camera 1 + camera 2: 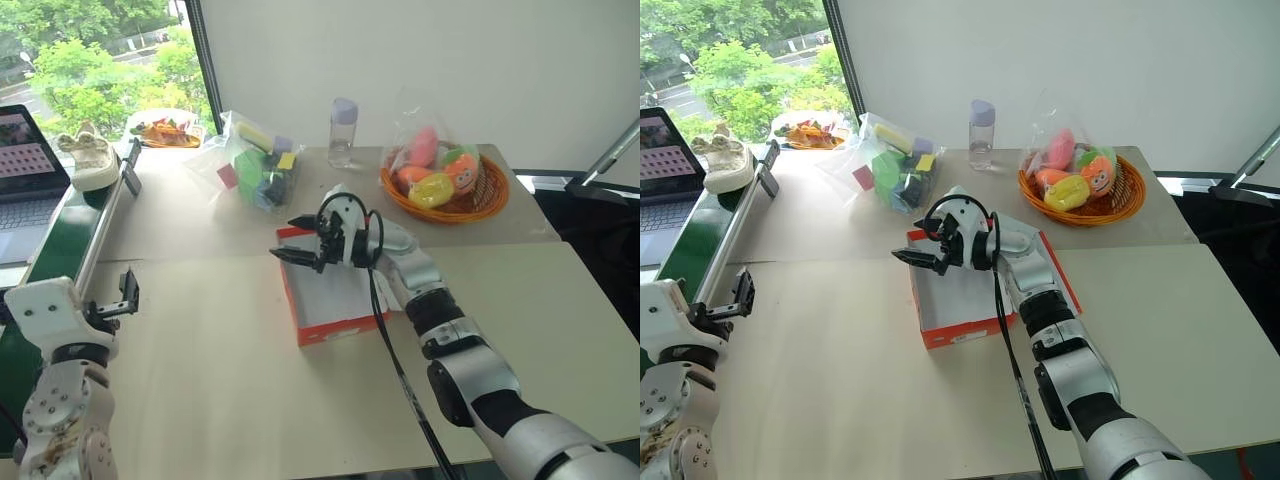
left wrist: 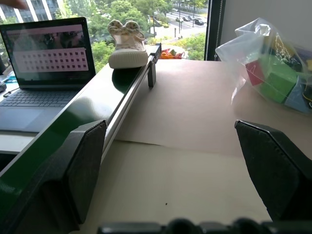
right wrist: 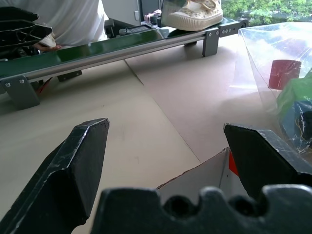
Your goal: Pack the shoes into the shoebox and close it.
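The shoebox [image 1: 335, 300] lies open mid-table, red-orange outside and white inside, its red lid [image 1: 1060, 270] folded out flat under my right forearm. My right gripper [image 1: 293, 240] hovers open over the box's far left corner, pointing left, with nothing between its fingers [image 3: 83, 165]. One cream shoe [image 1: 88, 160] stands on the green conveyor [image 1: 60, 250] at the far left; the left wrist view shows this shoe [image 2: 127, 44] straight ahead. At the table's near left edge, my left gripper [image 1: 128, 295] is open and empty, well short of the shoe.
Behind the box are a clear bag of colourful blocks [image 1: 255, 165], a plastic bottle [image 1: 342, 132] and an orange woven basket [image 1: 445, 185] of toys. A laptop [image 1: 25, 170] sits left of the conveyor. A person in a white shirt [image 3: 68, 19] stands beyond the conveyor.
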`<action>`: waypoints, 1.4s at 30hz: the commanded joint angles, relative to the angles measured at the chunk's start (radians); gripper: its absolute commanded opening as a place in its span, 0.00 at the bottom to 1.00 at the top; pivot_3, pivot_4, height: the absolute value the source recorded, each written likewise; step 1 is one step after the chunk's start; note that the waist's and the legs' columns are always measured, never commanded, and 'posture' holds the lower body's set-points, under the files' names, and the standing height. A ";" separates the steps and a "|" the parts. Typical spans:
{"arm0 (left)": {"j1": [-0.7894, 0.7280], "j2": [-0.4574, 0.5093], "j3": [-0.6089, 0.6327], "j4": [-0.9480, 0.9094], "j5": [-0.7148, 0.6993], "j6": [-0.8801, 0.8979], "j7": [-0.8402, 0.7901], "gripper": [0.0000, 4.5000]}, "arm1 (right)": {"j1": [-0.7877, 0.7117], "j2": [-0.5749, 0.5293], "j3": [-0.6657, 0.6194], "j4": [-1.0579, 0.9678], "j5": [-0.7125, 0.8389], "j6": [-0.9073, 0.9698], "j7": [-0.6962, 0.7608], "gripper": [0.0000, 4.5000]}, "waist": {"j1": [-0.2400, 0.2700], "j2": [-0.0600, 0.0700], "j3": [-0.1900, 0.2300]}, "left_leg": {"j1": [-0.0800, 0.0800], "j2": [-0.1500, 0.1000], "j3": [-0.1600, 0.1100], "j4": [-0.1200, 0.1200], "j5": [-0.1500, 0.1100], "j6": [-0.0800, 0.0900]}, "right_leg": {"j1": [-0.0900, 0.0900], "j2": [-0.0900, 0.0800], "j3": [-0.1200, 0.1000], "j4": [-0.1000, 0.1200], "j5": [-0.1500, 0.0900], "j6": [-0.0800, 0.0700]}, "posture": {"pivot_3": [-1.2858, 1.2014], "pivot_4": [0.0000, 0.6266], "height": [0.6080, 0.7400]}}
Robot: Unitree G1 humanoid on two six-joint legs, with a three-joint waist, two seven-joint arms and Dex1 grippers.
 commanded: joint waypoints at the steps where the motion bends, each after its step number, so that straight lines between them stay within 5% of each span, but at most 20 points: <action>1: -0.022 0.033 0.063 0.037 0.017 -0.031 0.032 1.00 | -0.012 -0.010 -0.026 -0.044 0.006 -0.018 -0.013 0.99 | 0.000 0.000 0.000 | 0.000 0.000 0.000 0.000 0.000 0.000 | 0.000 0.000 0.000 0.000 0.000 0.000 | 0.52 0.24 1.00; 16: -0.033 0.133 0.198 0.305 0.009 -0.140 0.023 1.00 | 0.068 -0.030 0.050 -0.273 0.062 0.084 0.157 0.99 | 0.001 0.000 0.000 | 0.000 0.001 -0.003 -0.001 0.000 0.000 | 0.000 -0.001 -0.001 0.000 0.000 0.000 | 0.52 0.24 1.00; 27: -0.034 0.192 0.224 0.462 -0.018 -0.254 -0.037 1.00 | 0.074 0.009 0.066 -0.227 -0.055 0.029 -0.039 0.99 | 0.002 0.000 0.000 | 0.000 0.000 -0.005 -0.002 -0.004 -0.006 | -0.002 -0.003 -0.001 0.000 0.000 -0.001 | 0.52 0.24 1.00; 42: -0.155 0.363 0.187 0.745 -0.055 -0.264 -0.149 1.00 | 0.095 0.002 0.065 -0.281 -0.038 0.057 -0.037 0.99 | 0.001 0.000 0.000 | 0.000 0.000 -0.005 -0.003 -0.003 -0.005 | -0.002 -0.003 -0.002 -0.001 0.000 -0.001 | 0.52 0.24 1.00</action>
